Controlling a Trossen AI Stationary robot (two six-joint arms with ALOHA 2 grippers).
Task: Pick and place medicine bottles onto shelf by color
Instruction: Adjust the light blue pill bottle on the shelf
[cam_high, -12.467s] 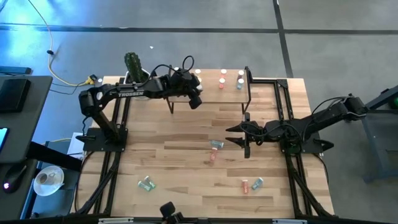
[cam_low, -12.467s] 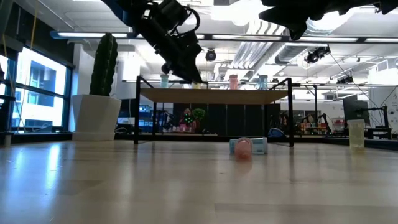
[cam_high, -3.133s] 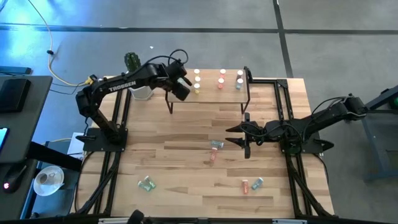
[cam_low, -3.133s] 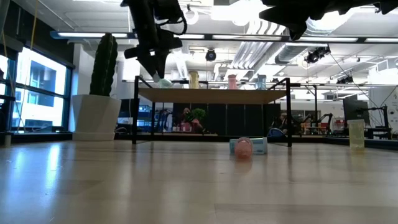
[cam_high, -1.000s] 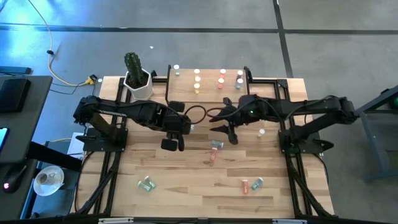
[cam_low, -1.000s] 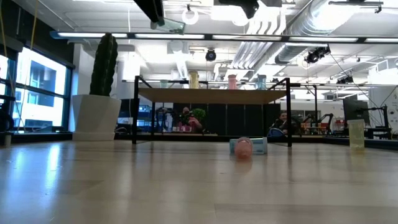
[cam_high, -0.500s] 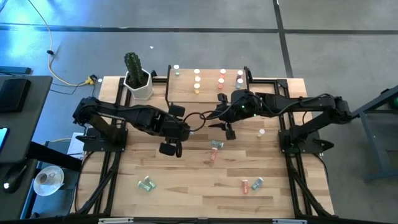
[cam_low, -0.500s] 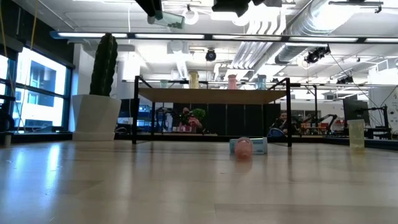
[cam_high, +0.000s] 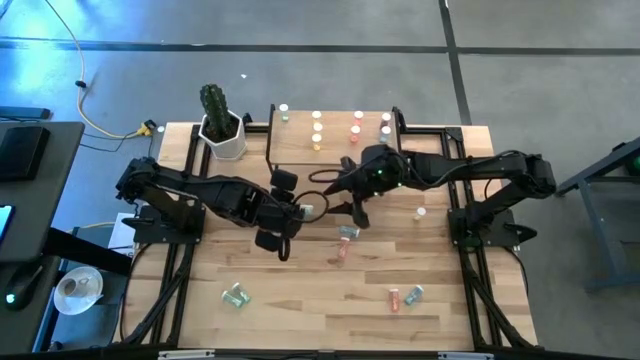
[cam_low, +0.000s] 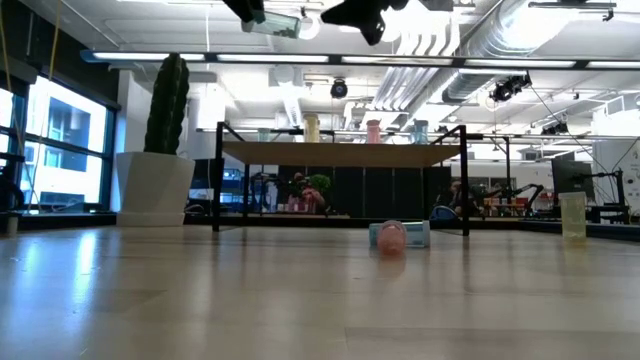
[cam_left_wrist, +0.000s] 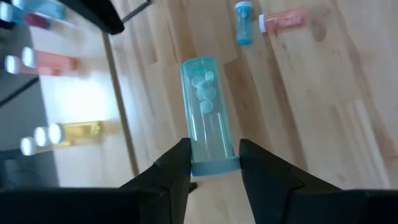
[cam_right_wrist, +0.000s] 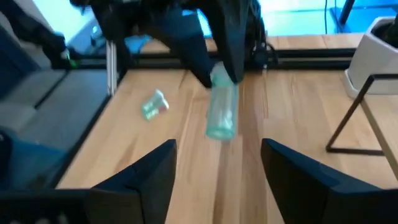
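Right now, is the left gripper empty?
No, the left gripper is clamped on the end of a teal bottle with tablets inside.

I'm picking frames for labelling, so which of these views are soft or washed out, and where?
Right wrist view: soft throughout, the teal bottle held by the left gripper smeared. Left wrist view: sharp on the bottle, but the shelf top is washed pale by glare. Low view: near tabletop blurred and sheened, windows blown out. High view: evenly lit, little shadow.
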